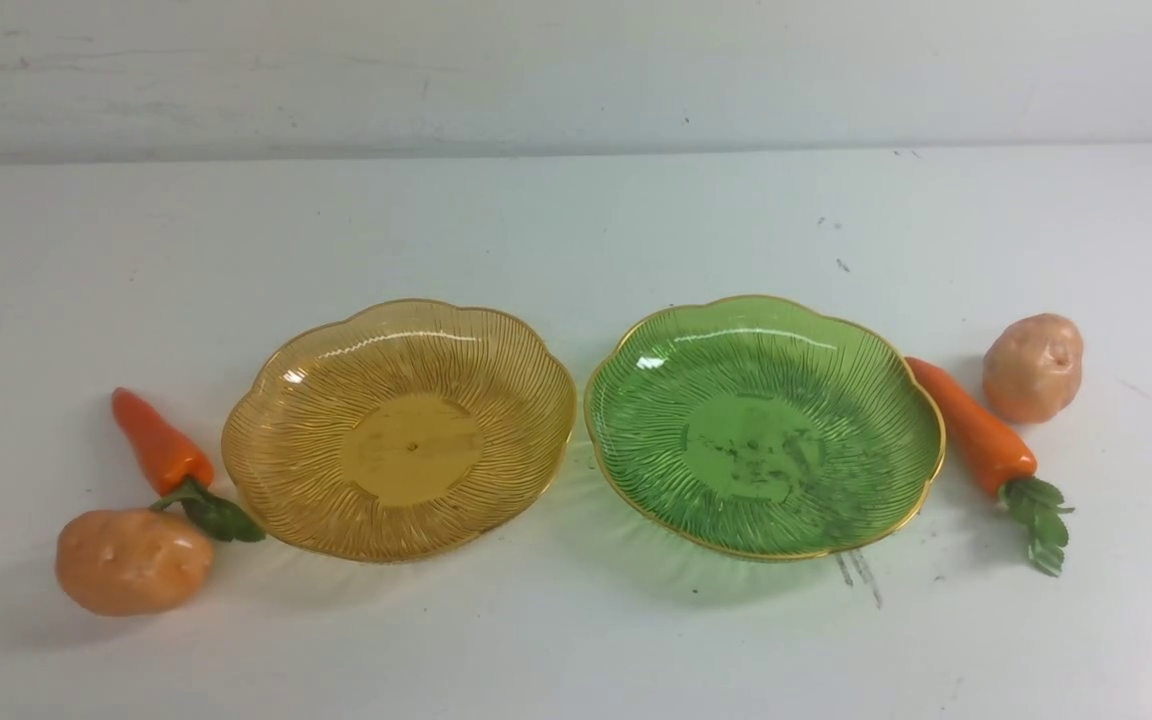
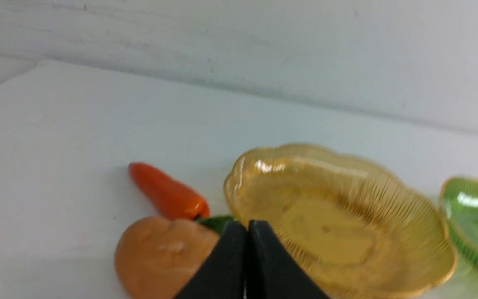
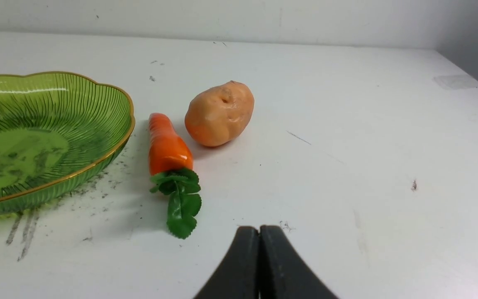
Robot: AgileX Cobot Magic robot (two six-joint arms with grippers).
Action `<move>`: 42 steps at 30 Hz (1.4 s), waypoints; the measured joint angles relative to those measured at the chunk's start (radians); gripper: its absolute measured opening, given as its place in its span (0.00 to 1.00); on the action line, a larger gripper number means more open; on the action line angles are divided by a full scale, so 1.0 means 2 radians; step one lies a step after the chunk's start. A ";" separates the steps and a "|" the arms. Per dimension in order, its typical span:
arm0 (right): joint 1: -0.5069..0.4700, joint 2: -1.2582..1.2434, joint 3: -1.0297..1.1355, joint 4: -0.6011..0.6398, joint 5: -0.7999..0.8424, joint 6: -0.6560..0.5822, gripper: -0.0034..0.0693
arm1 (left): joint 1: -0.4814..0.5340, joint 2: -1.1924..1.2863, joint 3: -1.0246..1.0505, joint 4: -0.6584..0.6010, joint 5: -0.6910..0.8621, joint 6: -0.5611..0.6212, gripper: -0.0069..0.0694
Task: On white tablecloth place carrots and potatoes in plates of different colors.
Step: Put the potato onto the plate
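- My L gripper (image 2: 246,227): jaws pressed tight together, nothing between them. Hangs raised, on the near side of L potato (image 1: 133,560) and amber plate (image 1: 398,430).
- My R gripper (image 3: 259,230): clenched too, empty. Over bare cloth, near R carrot (image 1: 971,430) leaves, apart from them.
- Surface: white tablecloth (image 1: 576,230), w/ dark scuff marks (image 1: 861,575) by the green plate's near rim.
- Amber plate on my left, green plate (image 1: 764,425) on my right, side by side at centre, rims nearly touching. Both hold no veg; green one has dark smudges on its floor.
- L carrot (image 1: 161,445): on cloth left of amber plate, tip pointing away from me, leaves against that plate's rim.
- L potato: on cloth, just nearer me than L carrot, beside its leaves.
- R carrot: on cloth, right of green plate, tip at the rim, leaves toward me.
- R potato (image 1: 1032,367): on cloth, just right of R carrot, farther back.
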 joint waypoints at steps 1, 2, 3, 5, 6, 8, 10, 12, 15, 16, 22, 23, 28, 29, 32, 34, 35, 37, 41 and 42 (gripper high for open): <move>0.000 0.000 0.000 0.007 -0.008 0.004 0.03 | 0.000 0.000 0.000 -0.013 -0.019 -0.003 0.08; 0.000 0.000 0.000 0.024 -0.024 0.014 0.03 | 0.000 0.000 0.000 -0.029 -0.047 -0.007 0.08; 0.000 0.000 0.000 0.038 -0.038 0.027 0.03 | 0.000 0.000 0.000 -0.040 -0.066 -0.011 0.08; 0.000 0.000 0.001 0.092 -0.080 0.058 0.03 | 0.000 0.000 0.000 -0.071 -0.128 -0.022 0.08; 0.000 0.000 0.001 0.112 -0.102 0.072 0.03 | 0.000 0.000 0.000 -0.083 -0.167 -0.034 0.08; 0.000 0.000 0.001 0.165 -0.144 0.112 0.03 | 0.000 0.000 -0.002 -0.097 -0.240 -0.051 0.08; 0.000 0.000 0.001 0.211 -0.174 0.135 0.03 | 0.000 0.000 -0.020 -0.100 -0.280 -0.063 0.08; 0.000 0.000 0.001 0.249 -0.209 0.143 0.03 | 0.000 0.003 -0.077 -0.094 -0.284 -0.068 0.08; 0.000 0.000 0.001 0.262 -0.218 0.133 0.03 | 0.000 0.035 -0.182 -0.069 -0.195 -0.071 0.08; 0.000 0.000 0.001 0.267 -0.221 0.133 0.03 | 0.000 0.052 -0.214 -0.059 -0.154 -0.071 0.08; 0.000 0.000 -0.047 0.253 -0.186 0.155 0.03 | 0.000 0.225 -0.405 0.008 0.184 -0.053 0.08; 0.000 0.002 -0.070 0.238 -0.154 0.155 0.03 | 0.000 0.264 -0.429 0.018 0.270 -0.040 0.08; 0.016 0.110 -0.259 0.191 0.100 0.082 0.03 | 0.000 0.393 -0.463 0.027 0.423 0.014 0.08; 0.019 0.142 -0.288 0.190 0.149 0.060 0.03 | 0.000 0.407 -0.463 0.023 0.434 0.022 0.08; 0.021 0.282 -0.383 0.188 0.303 -0.017 0.03 | 0.000 0.430 -0.463 0.010 0.445 0.039 0.08; 0.021 0.362 -0.419 0.187 0.367 -0.040 0.03 | 0.000 0.433 -0.463 0.002 0.446 0.051 0.08; 0.021 0.400 -0.433 0.187 0.391 -0.048 0.03 | 0.000 0.433 -0.463 0.000 0.446 0.053 0.08; 0.021 0.462 -0.458 0.187 0.407 -0.058 0.03 | 0.000 0.433 -0.463 -0.002 0.447 0.056 0.08; 0.023 0.592 -0.538 0.162 0.410 -0.049 0.03 | 0.000 0.433 -0.463 -0.003 0.460 0.057 0.08; 0.023 0.622 -0.561 0.150 0.410 -0.036 0.03 | 0.000 0.433 -0.463 -0.003 0.463 0.057 0.08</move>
